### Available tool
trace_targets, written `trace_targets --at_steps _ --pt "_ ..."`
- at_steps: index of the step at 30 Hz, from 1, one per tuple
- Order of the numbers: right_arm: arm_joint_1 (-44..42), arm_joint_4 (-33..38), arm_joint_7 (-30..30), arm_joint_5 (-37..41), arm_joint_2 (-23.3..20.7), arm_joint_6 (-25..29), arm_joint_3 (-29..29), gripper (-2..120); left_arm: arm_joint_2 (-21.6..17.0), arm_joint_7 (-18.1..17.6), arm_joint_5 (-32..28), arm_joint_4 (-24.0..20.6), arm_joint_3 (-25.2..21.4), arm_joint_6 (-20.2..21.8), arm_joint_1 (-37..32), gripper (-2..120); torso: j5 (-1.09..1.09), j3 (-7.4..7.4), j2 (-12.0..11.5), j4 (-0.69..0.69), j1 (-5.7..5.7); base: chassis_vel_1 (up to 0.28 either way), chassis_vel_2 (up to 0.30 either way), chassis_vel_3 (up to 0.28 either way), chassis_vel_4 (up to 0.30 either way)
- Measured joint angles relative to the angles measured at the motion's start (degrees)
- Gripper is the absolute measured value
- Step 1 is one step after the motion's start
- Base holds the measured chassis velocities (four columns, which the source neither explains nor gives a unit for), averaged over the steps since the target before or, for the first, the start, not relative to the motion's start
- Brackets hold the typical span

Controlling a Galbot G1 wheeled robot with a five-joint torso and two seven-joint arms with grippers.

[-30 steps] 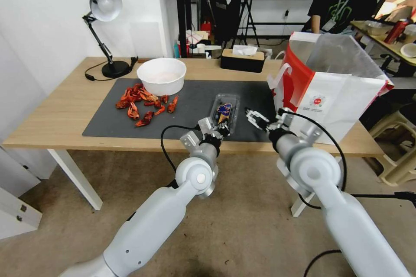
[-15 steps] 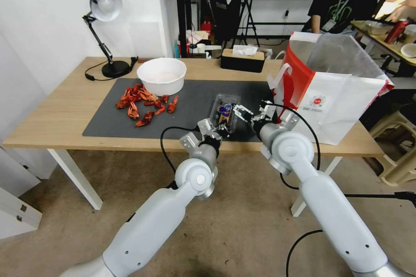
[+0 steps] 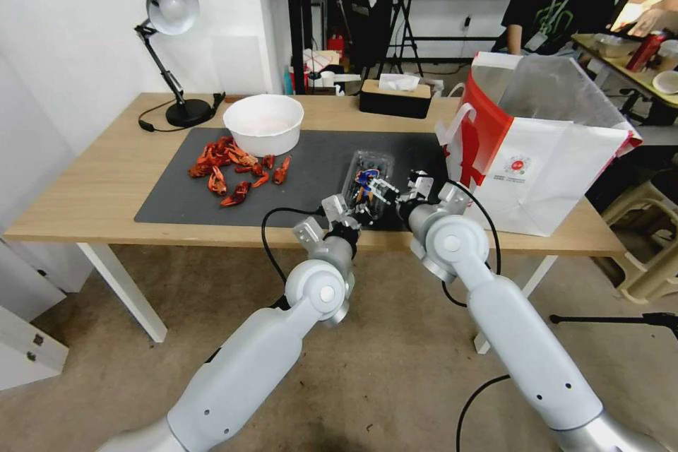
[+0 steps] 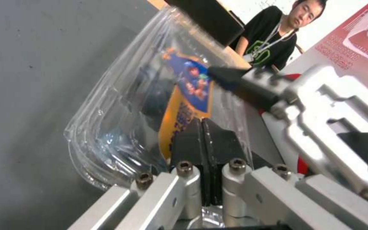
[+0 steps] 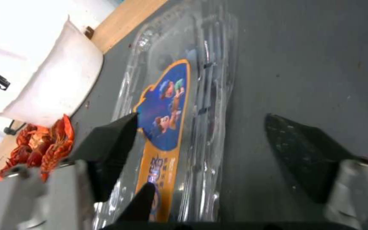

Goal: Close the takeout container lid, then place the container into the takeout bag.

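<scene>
My 2 grippers met at the takeout container (image 3: 367, 182), which lay on the dark grey mat (image 3: 311, 162) near the front edge of the wooden table (image 3: 106, 183), just left of the takeout bag (image 3: 544, 148). My left gripper (image 3: 351, 211) sat at the container's near end, its 2 black pads (image 4: 192, 143) pressed flat together against the clear plastic edge; whether any plastic lay between them I could not tell. My right gripper (image 3: 385, 189) hovered at the container's right side with its fingers spread wide, one black fingertip (image 5: 111, 140) over the lid (image 5: 180, 105) beside the blue-and-orange label (image 5: 164, 121), the other over bare mat. From the left wrist view, a dark fingertip of that right gripper (image 4: 278, 95) reached in over the label (image 4: 188, 92). The lid lay down over the container.

The bag stood upright and open on the table's right part, its silvery lining facing up, its red side panel toward the container, touching neither gripper. Farther left on the mat lay a scatter of red crayfish (image 3: 233, 173), with a round white bowl (image 3: 263, 123) behind them. A black desk lamp (image 3: 169, 49) stood at the table's far left and a tissue box (image 3: 395, 95) at its back edge.
</scene>
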State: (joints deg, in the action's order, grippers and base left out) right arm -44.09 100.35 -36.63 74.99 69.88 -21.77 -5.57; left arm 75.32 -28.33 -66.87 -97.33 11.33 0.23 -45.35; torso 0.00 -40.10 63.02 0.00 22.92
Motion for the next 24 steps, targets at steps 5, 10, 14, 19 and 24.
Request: trace_targets --at_steps 5,10,14,19,24 --pt "0.1 -0.7 0.3 -0.6 0.5 0.0 0.2 59 -0.1 0.0 0.0 0.0 0.1 0.0 0.2 0 0.01 0.00 0.0 0.00 0.00 0.000 0.000 0.000 0.000" --pt "0.3 -1.2 0.4 -0.7 1.0 -0.3 0.4 39 -0.2 -0.1 -0.1 -0.1 0.1 0.0 0.3 0 0.00 0.00 0.0 0.00 0.00 0.000 0.000 0.000 0.000" --pt "0.4 -1.8 0.6 -1.1 1.5 -0.4 0.4 26 -0.4 -0.1 -0.1 -0.1 0.1 -0.1 0.3 0 0.00 0.00 0.0 0.00 0.00 0.000 0.000 0.000 0.000" --pt "0.5 -2.0 0.9 -1.6 1.6 -0.3 0.3 8 -0.7 -0.1 0.1 -0.2 0.1 -0.1 0.5 0 0.00 0.00 0.0 0.01 -0.01 0.000 0.000 0.000 0.000" --pt "0.5 -2.0 1.0 -2.0 1.6 -0.3 0.3 0 -1.0 0.3 2.1 -0.4 0.0 -0.6 0.5 0 0.00 0.00 0.0 0.00 0.00 0.000 0.000 0.000 0.000"
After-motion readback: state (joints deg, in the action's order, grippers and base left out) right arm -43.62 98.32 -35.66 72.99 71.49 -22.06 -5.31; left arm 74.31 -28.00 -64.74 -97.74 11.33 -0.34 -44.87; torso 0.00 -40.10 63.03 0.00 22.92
